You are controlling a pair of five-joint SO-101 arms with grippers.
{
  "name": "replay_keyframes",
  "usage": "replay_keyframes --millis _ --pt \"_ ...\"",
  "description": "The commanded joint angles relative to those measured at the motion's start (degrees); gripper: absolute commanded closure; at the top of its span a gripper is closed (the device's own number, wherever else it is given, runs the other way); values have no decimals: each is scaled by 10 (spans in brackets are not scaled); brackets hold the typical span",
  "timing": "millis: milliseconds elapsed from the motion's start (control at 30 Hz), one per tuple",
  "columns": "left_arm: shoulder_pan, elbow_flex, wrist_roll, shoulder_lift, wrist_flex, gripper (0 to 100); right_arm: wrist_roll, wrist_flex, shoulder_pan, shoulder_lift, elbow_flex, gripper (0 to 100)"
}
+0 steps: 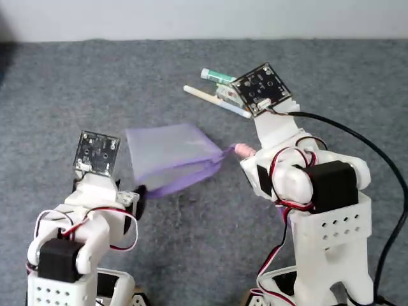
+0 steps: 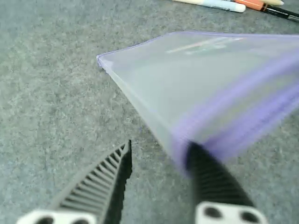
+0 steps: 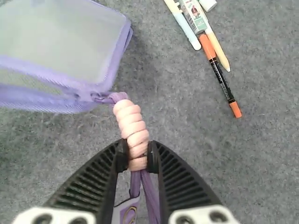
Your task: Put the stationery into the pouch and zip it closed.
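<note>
The purple see-through pouch hangs above the grey mat between the arms. My right gripper is shut on the pink braided zipper pull at the pouch's right end, also seen as the pull in the high view. My left gripper stands open at the pouch's near left corner, one finger touching the purple edge. Several pens and markers lie loose on the mat beyond the pouch; in the high view these pens are partly hidden behind the right wrist board.
Grey carpet-like mat covers the table, with open room to the far left and far right. A black cable runs along the right arm's side. An orange-tipped black marker lies nearest the right gripper.
</note>
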Motion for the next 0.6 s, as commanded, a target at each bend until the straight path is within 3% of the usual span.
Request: replay_keyframes --millis 0,267,433,567 --pt "-25 13 18 -5 -44 744 1 20 7 -13 -4 991" --pt "-52 82 19 -2 -144 807 3 21 7 -14 -5 991" --pt "-52 114 19 -2 -198 913 4 21 7 -14 -5 991" --pt "-52 100 19 -5 -194 989 4 20 7 -14 -5 991"
